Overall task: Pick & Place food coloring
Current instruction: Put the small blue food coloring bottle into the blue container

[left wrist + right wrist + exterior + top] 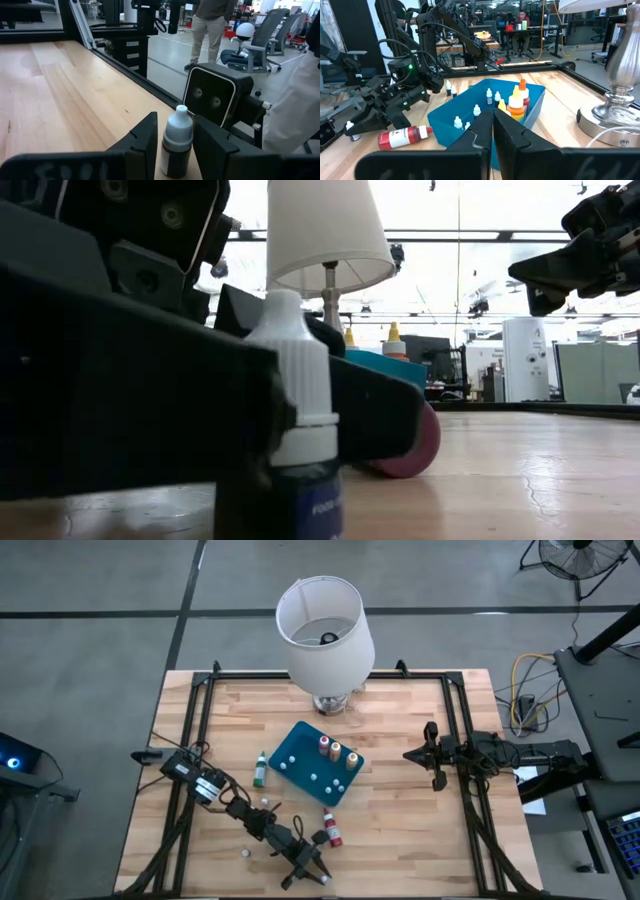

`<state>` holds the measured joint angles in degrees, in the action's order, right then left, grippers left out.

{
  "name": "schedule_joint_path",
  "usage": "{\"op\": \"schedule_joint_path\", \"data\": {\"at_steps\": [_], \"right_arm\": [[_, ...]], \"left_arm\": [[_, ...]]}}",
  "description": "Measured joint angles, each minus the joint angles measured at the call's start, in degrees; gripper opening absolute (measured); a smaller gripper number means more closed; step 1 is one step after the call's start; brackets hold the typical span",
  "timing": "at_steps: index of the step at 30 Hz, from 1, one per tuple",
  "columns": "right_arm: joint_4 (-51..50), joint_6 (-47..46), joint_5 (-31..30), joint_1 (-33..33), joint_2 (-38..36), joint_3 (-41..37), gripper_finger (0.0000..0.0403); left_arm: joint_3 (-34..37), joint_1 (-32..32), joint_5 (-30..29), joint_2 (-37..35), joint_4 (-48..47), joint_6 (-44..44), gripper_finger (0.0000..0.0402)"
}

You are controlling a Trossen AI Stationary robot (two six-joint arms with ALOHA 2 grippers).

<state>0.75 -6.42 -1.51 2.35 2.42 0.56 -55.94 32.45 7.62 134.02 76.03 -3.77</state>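
**Food coloring partly sorted; one dark bottle stands between the left fingers**

High view: The blue tray (300, 745) is seen at the table's middle, in front of the lamp (325, 630). Three bottles stand upright in it (337, 751), and several small white-capped ones can be made out but not counted reliably. Outside the tray, a green bottle (260, 770) lies just beside its left edge and a red bottle (331, 829) lies below it. The left gripper (312, 862) is low at the table's front edge; the right gripper (432, 754) waits to the right of the tray.

Low view: A white-capped dark bottle (295, 420) stands upright between dark gripper parts.

Left wrist view: That dark bottle (176, 142) is bracketed by the left fingers (142, 145), which are spread partway; contact cannot be confirmed.

Right wrist view: The right fingers (515, 134) are pressed together, empty. Five or so white caps are visible in the tray.

By this judgement, at least three bottles remain to be placed.
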Motion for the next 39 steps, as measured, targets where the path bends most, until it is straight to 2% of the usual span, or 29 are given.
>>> {"op": "schedule_joint_path", "data": {"at_steps": [13, 17, 24, 33, 36, 39], "right_arm": [[-0.01, 0.00, 0.00, 0.00, 0.00, 0.00, 0.0008], [0.00, 0.00, -0.01, -0.02, -0.02, 0.00, 0.0008], [-0.01, 0.02, -0.01, -0.02, 0.00, 0.00, 0.0008], [-0.01, 0.00, 0.01, 0.00, 0.00, -0.02, 0.0009], [-0.01, 0.00, 0.00, -0.01, 0.00, -0.02, 0.0008], [0.00, 0.01, 0.00, -0.02, -0.02, -0.02, 0.0008]], "left_arm": [[4.22, -0.79, 0.73, -5.23, -3.05, -1.18, 0.0090], [6.28, -0.81, 0.90, -9.06, -5.23, -1.23, 0.0090], [9.52, -1.37, 0.88, -15.92, -14.28, 1.95, 0.0090], [9.05, -3.33, 0.94, -30.17, -40.25, 5.66, 0.0090], [7.92, -3.61, 1.84, -33.14, -50.55, 6.71, 0.0090], [6.25, -3.78, 1.90, -35.06, -56.43, 8.15, 0.0090]]}}
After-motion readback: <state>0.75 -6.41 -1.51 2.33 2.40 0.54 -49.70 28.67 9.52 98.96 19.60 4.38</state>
